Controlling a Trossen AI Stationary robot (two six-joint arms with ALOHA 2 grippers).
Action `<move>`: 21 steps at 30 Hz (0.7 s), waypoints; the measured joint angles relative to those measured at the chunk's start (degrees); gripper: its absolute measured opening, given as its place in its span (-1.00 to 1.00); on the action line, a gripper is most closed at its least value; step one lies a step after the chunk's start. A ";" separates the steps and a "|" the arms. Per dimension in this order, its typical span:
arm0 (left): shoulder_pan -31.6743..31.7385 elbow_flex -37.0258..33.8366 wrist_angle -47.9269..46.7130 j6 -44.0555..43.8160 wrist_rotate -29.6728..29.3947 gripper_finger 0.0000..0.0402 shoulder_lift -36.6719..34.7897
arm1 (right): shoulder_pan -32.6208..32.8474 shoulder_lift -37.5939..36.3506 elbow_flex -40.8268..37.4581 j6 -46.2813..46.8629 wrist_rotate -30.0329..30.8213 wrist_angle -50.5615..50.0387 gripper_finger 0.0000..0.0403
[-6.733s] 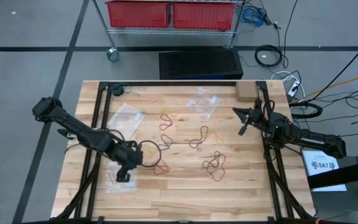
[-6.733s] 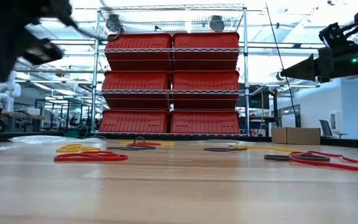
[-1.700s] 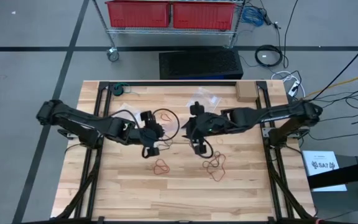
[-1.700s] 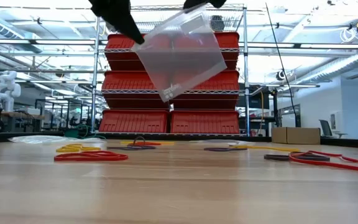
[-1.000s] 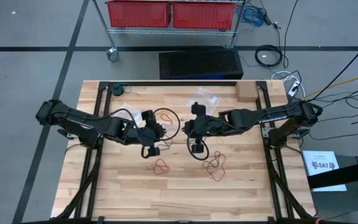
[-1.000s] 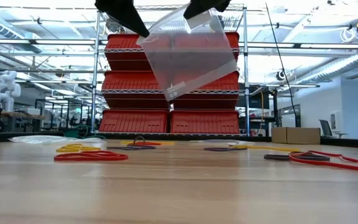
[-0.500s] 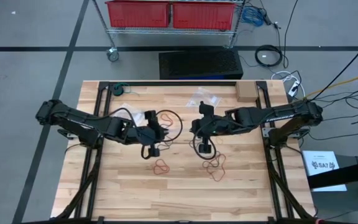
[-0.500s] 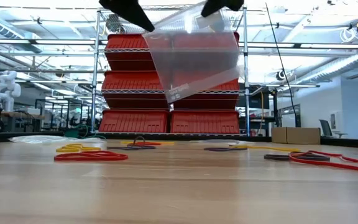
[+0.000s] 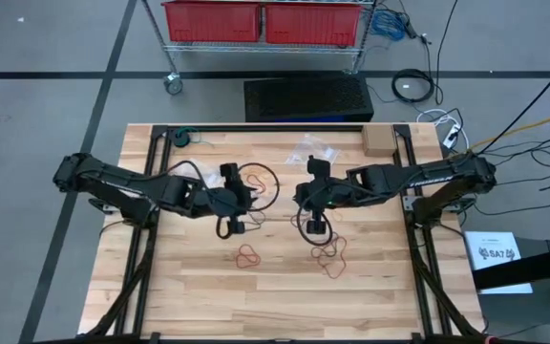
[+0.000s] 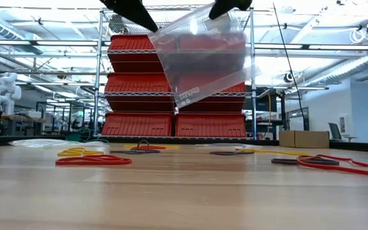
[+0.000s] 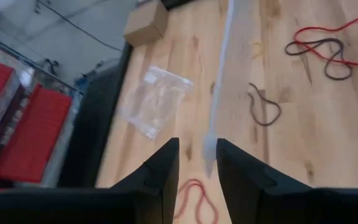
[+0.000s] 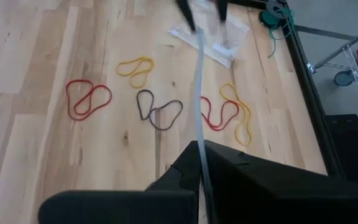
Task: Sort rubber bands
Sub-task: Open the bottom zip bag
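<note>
Rubber bands: thin floppy loops in red, black and yellowish tan lie loose on the wooden desk (image 9: 208,306). A red pair (image 9: 247,255) lies toward the near middle. A mixed red and dark cluster (image 9: 332,256) lies just right of it, below the right arm. In the right wrist view, a red pair (image 12: 87,98), a yellow loop (image 12: 137,67), a black pair (image 12: 159,111) and a red-and-yellow group (image 12: 229,112) lie apart from one another.

Containers: a clear plastic bag (image 10: 200,54) hangs tilted above the desk middle. Whether it holds anything cannot be told. The right pincer (image 10: 225,7) is clamped on one top corner. The left pincer (image 11: 196,163) stands at the opposite corner with a narrow gap between its fingers; the bag edge sits in that gap. A second clear bag (image 9: 310,150) lies flat near the far edge, beside a cardboard box (image 9: 378,141).

Open room: the near strip of the desk is bare wood.
</note>
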 joint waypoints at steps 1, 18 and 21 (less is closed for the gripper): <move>0.05 0.00 0.10 0.24 -0.11 -0.45 -0.92 | -0.22 -0.14 0.00 0.00 0.00 -0.11 -1.00; 3.57 -23.04 31.79 0.93 7.51 -0.44 -14.09 | -1.97 -4.22 0.00 -3.62 0.10 3.19 -1.00; 4.30 -28.86 44.97 1.76 7.72 -0.44 -15.29 | -1.97 -4.50 0.00 -3.44 0.11 3.15 -1.00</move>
